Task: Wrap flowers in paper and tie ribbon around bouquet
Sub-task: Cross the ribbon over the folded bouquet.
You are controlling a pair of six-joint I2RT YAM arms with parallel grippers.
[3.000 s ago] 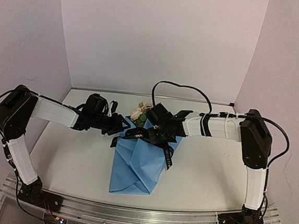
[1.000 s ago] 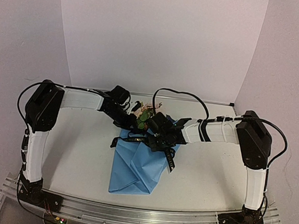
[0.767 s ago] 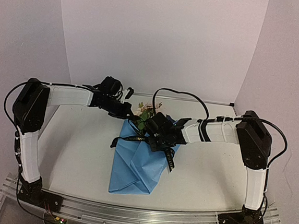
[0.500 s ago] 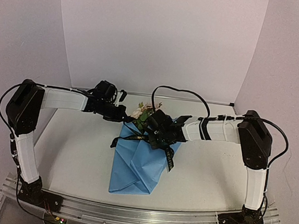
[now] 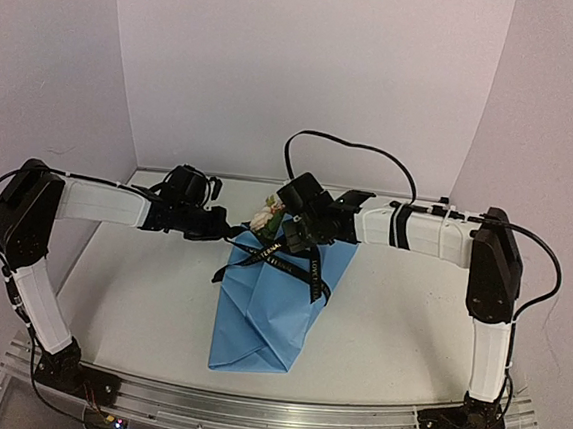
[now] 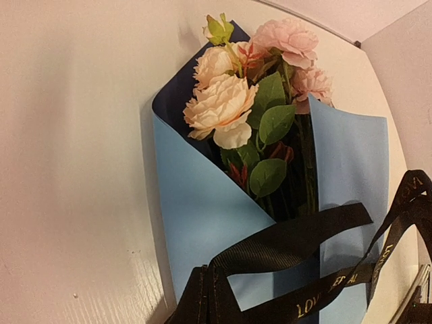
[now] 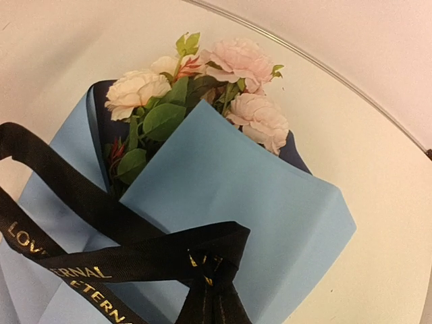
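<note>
Top view: left gripper (image 5: 225, 234) and right gripper (image 5: 288, 243) are being held at the flower end of the cone-like light blue bouquet (image 5: 263, 313), left jaws just outside its edge, right jaws over it. Both sets of jaws are being kept closed, each pinched on a strand of the long narrow black fabric ribbon (image 5: 272, 261) with gold lettering. The ribbon is being stretched from jaws to jaws across the wrap. The bouquet is being supported by the white table (image 5: 129, 291).

Left wrist view: fingers are being shown. The ribbon is being gathered into a tight pinch right at the jaws, at the bottom edge. Ahead of the jaws, the creased sheet of paper (image 6: 196, 209), light blue outside and navy inside, is being kept folded around the pale pink and white flowers (image 6: 226, 104) with green leaves.

Right wrist view: the same is being shown from the other side. The ribbon strands are being drawn together at the jaws, the paper flap is lying directly ahead, and the flowers are being seen beyond it.
</note>
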